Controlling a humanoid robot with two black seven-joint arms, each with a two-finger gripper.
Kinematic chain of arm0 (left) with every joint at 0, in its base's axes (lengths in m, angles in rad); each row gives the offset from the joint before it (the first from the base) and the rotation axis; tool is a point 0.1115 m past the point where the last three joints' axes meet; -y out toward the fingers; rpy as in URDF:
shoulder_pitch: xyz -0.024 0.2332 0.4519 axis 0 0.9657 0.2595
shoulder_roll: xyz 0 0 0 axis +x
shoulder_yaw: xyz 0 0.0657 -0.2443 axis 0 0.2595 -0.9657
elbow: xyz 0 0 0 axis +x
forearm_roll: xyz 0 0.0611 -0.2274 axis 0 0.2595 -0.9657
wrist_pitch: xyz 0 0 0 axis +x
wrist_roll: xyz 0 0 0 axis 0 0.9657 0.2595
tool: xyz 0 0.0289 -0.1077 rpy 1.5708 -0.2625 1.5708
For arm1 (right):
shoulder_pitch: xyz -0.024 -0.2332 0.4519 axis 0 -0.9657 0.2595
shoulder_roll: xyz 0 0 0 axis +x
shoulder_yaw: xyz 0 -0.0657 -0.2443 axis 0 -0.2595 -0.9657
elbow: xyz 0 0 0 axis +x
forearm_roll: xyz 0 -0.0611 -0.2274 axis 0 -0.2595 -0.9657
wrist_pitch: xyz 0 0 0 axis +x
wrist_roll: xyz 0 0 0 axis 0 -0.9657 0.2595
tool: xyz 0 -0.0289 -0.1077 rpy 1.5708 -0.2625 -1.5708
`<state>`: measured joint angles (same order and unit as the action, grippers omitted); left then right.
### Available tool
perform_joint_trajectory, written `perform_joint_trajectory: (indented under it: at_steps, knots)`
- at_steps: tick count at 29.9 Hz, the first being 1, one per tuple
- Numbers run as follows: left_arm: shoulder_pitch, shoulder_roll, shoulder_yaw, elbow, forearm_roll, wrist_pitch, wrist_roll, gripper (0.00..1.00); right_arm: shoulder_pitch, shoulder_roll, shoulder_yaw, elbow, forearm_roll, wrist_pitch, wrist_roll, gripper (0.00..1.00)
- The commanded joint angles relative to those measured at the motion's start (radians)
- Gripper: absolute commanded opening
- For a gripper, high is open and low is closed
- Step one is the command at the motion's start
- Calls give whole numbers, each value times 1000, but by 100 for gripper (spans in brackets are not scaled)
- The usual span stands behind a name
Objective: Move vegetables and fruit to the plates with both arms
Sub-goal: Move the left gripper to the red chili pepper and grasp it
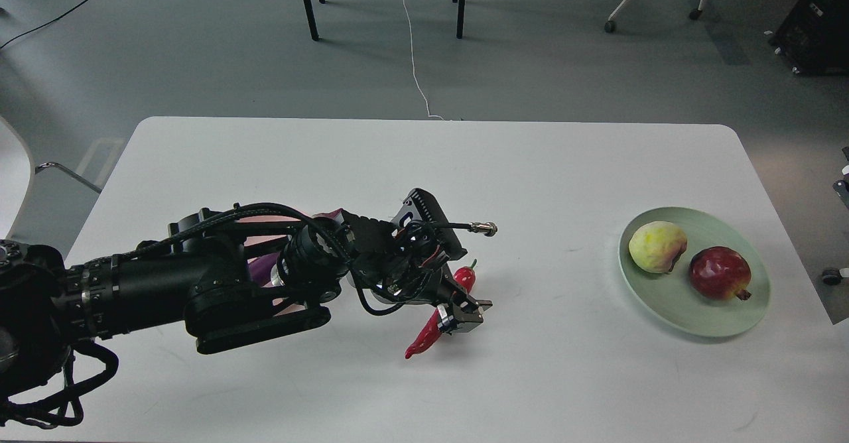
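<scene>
Only one arm is in the frame, the left arm (152,284), stretching in from the lower left across the white worktop (411,164), and its bulk covers a lot: the pink plate (262,219) shows only as pale slivers above and below the black links, and the eggplant (260,267) is just a small purple patch peeking between the arm parts in the left-centre of the frame, so how it lies cannot be made out. The left hand (462,317) sits just below centre, its fingers dark over the red chili pepper (431,330); they are over the pepper's middle, though whether they are clamped on it is hard to read. The chili runs diagonally, green stem towards the upper right near the wrist, pointed tip towards the lower left, and whether it touches the worktop or is lifted cannot be told. The right arm and its hand are out of the frame altogether. Over at the right of the frame, well apart from the arm, the green plate (703,317) is fully in sight and carries two fruits side by side: the yellow-green fruit (656,247) on the left, the dark red fruit (719,272) on the right with its small crown tip pointing lower right. Count: two plates, two fruits, one chili, one eggplant partly seen, one arm.
</scene>
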<state>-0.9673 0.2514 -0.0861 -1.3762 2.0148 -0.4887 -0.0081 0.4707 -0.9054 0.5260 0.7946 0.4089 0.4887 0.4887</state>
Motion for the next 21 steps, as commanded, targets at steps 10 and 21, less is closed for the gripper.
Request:
perform_joint_trajectory:
  at_steps: [10,21]
  knots:
    - [64,3,46,26,56,0,-3,87,0,0,3,0,-5,0,0,99]
    - [52,6,82,34,58,0,-10,45,0,2,0,-2,-7,0,0,99]
